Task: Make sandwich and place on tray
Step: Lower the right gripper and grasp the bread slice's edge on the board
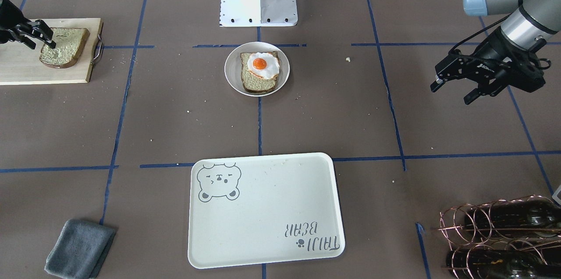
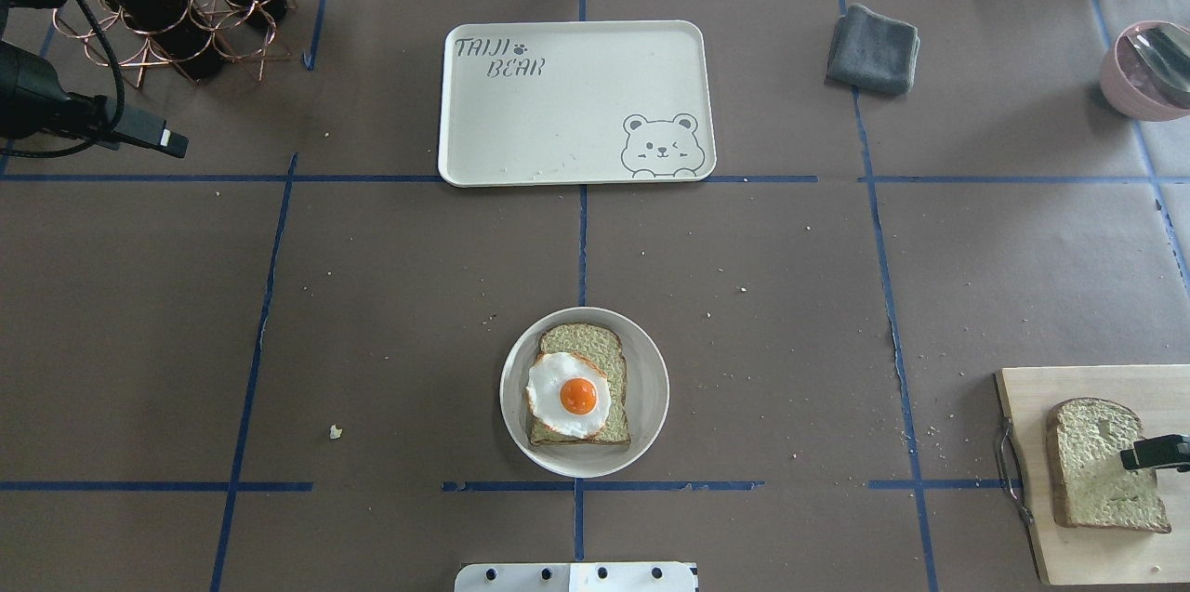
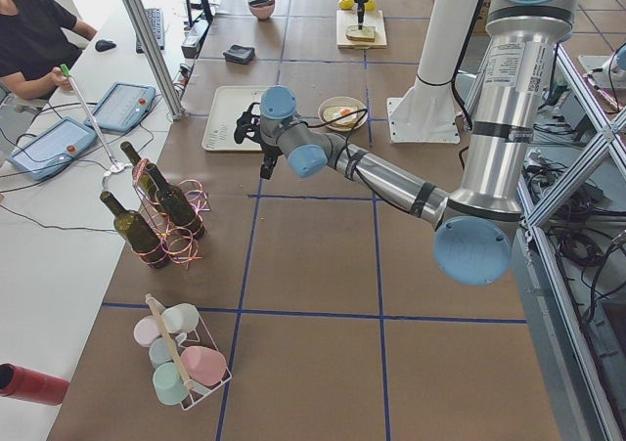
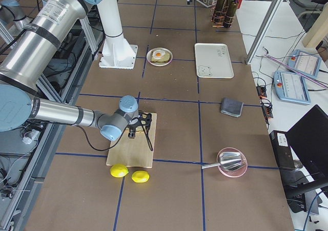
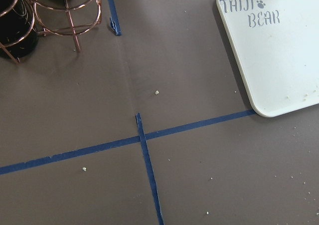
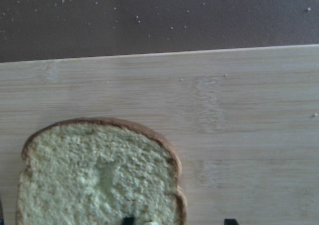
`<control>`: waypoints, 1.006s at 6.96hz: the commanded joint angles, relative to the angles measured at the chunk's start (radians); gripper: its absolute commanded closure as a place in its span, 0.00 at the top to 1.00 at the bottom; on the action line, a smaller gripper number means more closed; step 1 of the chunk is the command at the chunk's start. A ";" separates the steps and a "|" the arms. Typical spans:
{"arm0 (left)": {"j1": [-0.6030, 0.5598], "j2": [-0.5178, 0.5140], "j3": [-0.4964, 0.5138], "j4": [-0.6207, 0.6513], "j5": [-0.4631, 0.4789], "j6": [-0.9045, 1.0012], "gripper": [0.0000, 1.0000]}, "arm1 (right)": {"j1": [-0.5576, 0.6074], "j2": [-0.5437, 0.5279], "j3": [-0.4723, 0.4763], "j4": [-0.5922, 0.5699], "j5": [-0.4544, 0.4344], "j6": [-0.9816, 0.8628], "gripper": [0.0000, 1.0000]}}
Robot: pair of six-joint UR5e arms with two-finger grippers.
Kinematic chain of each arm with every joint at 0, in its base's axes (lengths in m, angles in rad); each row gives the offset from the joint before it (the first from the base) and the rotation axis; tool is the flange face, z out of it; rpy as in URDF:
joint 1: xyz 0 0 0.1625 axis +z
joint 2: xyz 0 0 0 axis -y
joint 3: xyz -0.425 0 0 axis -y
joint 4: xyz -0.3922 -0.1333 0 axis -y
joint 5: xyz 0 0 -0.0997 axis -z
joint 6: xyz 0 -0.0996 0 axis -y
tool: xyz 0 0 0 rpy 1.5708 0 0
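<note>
One bread slice (image 1: 258, 81) lies on a small round white plate (image 1: 230, 68) with the fried egg (image 1: 263, 65) on top; they also show from overhead, egg (image 2: 567, 395). A second bread slice (image 1: 65, 44) lies on the wooden cutting board (image 1: 26, 66). My right gripper (image 1: 44, 44) is open and low over this slice (image 6: 94, 175). One fingertip is on the bread, the other past its crust over the board. The tray (image 1: 263, 209) lies empty. My left gripper (image 1: 451, 94) is open and empty, hovering well off to the side near the bottle rack.
A copper rack with dark wine bottles (image 1: 504, 235) stands near my left gripper. A folded grey cloth (image 1: 79, 248) lies beside the tray. A pink bowl with a metal utensil (image 2: 1148, 72) is at the far right. Two lemons (image 4: 119, 170) lie by the board.
</note>
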 commanded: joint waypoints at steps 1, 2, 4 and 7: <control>-0.002 0.000 0.001 0.000 0.000 0.003 1.00 | -0.013 0.005 0.000 -0.001 0.000 0.001 0.64; -0.002 0.000 0.001 0.000 0.000 0.003 1.00 | -0.014 0.005 -0.003 -0.001 0.000 0.000 0.62; -0.003 0.000 0.001 0.000 0.000 0.005 1.00 | -0.014 0.007 -0.002 0.001 0.005 0.000 0.05; -0.005 0.003 0.003 0.000 0.000 0.006 1.00 | -0.011 0.021 0.012 0.002 0.006 0.000 0.00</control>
